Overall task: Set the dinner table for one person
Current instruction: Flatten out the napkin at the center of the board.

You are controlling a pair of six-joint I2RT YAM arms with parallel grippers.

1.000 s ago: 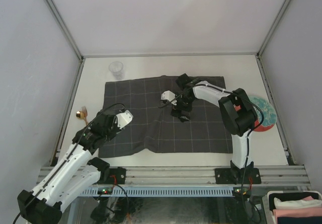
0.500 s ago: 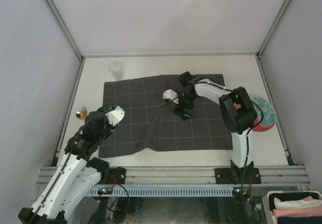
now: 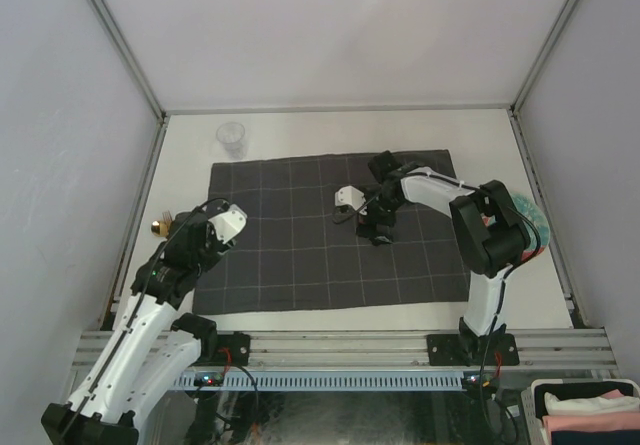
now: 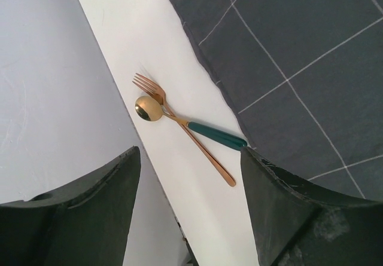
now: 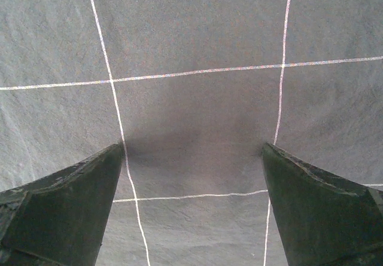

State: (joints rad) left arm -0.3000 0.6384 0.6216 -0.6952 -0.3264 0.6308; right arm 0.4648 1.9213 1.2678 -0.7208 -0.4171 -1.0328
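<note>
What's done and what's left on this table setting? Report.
Done: dark grey checked cloth spread flat on the off-white table. In hand: nothing; left gripper open above the gold fork and green-handled spoon, right gripper open over the cloth. Left: cutlery, clear cup and teal red-rimmed plate sit off the cloth.

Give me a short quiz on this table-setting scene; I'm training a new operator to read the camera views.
1. True or false: the fork and spoon lie at the middle of the checked cloth.
2. The clear cup stands: A at the cloth's centre; B on the bare table beyond the cloth's far edge; C beside the fork.
3. Which gripper hangs open over the cutlery?
Key: 1 false; 2 B; 3 left gripper.
</note>
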